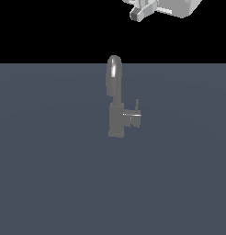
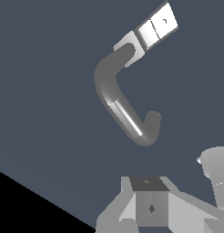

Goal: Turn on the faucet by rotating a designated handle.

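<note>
The grey faucet (image 1: 115, 117) stands upright on the floor in the middle of the exterior view, its tall arched glossy spout (image 1: 114, 73) on top. A short blocky stub (image 1: 132, 118) sticks out toward the exterior view's right, with the thin handle lever (image 1: 137, 105) rising from it. My gripper (image 1: 139, 13) hangs high above, off toward the exterior view's right, cut by the frame edge and far from the handle. In the wrist view the spout (image 2: 120, 107) curves below me, with the pale stub (image 2: 157, 28) beyond it. My gripper (image 2: 150, 207) shows only partly; its jaws are unclear.
The flat blue-grey floor (image 1: 50, 174) spreads around the faucet in every direction. Behind it is black background. A pale rounded part of my arm (image 2: 217, 175) shows at the wrist view's edge.
</note>
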Controlling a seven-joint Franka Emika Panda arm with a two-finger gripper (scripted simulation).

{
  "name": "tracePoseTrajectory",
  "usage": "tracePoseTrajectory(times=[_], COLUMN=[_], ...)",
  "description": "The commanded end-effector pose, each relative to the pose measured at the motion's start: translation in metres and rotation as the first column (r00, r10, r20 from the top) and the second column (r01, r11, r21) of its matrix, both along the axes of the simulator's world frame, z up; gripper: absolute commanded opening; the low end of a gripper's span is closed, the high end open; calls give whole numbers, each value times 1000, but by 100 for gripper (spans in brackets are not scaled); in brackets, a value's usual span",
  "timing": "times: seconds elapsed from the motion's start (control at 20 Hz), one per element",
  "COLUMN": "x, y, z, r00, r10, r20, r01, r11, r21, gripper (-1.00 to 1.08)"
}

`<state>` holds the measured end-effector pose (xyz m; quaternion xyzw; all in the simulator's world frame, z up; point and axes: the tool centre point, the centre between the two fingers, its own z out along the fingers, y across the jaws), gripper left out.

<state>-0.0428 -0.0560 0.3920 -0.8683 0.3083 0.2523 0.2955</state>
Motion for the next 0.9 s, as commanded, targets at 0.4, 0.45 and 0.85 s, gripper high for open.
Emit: tracePoseTrajectory(times=[0.4,0.45,0.85], x=[47,52,81], y=[-22,-24,-39], z=[-59,-66,-129], r00=[969,963,878], r10=[-166,-181,-285], r20=[-181,-201,-385], r01=[199,220,414], r11=[963,956,855], r21=[180,196,312], gripper=[-100,-100,-100])
